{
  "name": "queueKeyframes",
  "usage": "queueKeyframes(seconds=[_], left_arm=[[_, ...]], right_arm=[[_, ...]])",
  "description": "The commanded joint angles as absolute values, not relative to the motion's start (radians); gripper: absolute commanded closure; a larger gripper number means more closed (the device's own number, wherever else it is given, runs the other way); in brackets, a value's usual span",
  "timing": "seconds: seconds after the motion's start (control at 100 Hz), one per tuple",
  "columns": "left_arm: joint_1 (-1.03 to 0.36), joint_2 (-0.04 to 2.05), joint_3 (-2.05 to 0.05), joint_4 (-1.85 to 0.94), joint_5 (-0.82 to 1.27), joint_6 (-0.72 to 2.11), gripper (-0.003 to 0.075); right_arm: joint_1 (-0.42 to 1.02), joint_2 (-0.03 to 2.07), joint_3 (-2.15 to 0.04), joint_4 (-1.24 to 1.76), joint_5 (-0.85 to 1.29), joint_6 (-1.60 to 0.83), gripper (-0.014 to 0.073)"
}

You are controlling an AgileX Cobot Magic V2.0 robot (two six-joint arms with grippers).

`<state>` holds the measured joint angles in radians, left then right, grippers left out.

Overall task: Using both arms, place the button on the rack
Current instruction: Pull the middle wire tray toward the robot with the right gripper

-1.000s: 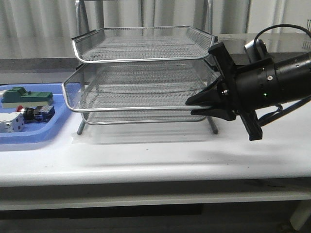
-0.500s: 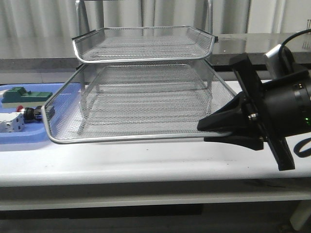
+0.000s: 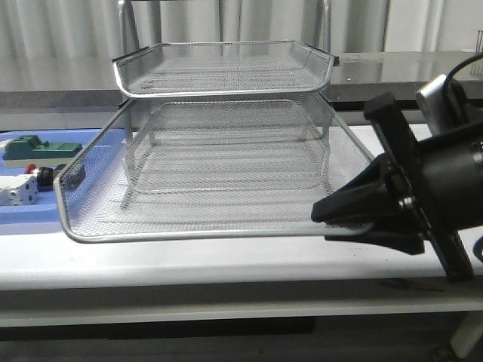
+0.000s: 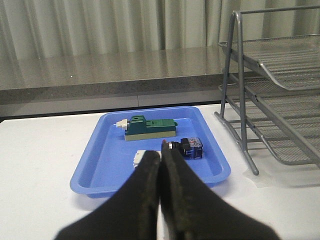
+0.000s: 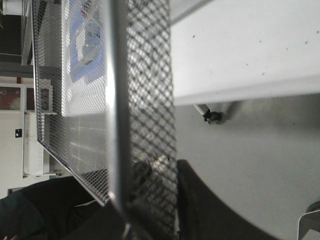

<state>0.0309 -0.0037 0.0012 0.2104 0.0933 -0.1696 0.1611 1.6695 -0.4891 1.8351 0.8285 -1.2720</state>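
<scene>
The right gripper (image 3: pixel 321 219), clamped on the rack's (image 3: pixel 226 68) middle tray (image 3: pixel 204 170), has drawn it further out, opening room for the button (image 4: pixel 184 147), which lies in the blue tray (image 4: pixel 100 170); left gripper (image 4: pixel 160 165) is closed empty

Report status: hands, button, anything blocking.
Right hand shut on rack middle tray rim, tray slid out. Left hand shut, empty. Button in blue tray. Nothing blocking.

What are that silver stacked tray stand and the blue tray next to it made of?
The rack looks like metal: silvery wire mesh with shiny rod rims and frame legs. The blue tray looks like molded plastic: smooth, uniformly colored, with rounded corners and a soft sheen.
</scene>
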Motion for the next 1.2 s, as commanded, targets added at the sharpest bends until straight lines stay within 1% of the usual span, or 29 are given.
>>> queueKeyframes(seconds=[0.0,0.04,0.09,0.14,0.18,0.39,0.8,0.99,1.19], left_arm=[[0.032,-0.039,0.047,0.211,0.013,-0.171,0.0741],[0.032,-0.039,0.047,0.211,0.013,-0.171,0.0741],[0.032,-0.039,0.047,0.211,0.013,-0.171,0.0741],[0.032,-0.039,0.047,0.211,0.013,-0.171,0.0741],[0.032,-0.039,0.047,0.211,0.013,-0.171,0.0741],[0.032,-0.039,0.047,0.211,0.013,-0.171,0.0741],[0.032,-0.039,0.047,0.211,0.013,-0.171,0.0741],[0.032,-0.039,0.047,0.211,0.013,-0.171,0.0741],[0.032,-0.039,0.047,0.211,0.013,-0.171,0.0741]], right_arm=[[0.166,1.647,-0.488,1.879,0.832,-1.309,0.0286],[0.166,1.647,-0.488,1.879,0.835,-1.309,0.0214],[0.166,1.646,-0.488,1.879,0.844,-1.309,0.0148],[0.166,1.642,-0.488,1.879,0.845,-1.31,0.0108],[0.166,1.638,-0.488,1.879,0.845,-1.311,0.0095],[0.166,1.581,-0.488,1.879,0.83,-1.312,0.0095],[0.165,1.432,-0.459,1.848,0.725,-1.274,0.0095],[0.165,1.348,-0.454,1.687,0.642,-1.138,0.0095],[0.163,1.216,-0.464,1.477,0.569,-0.98,0.0095]])
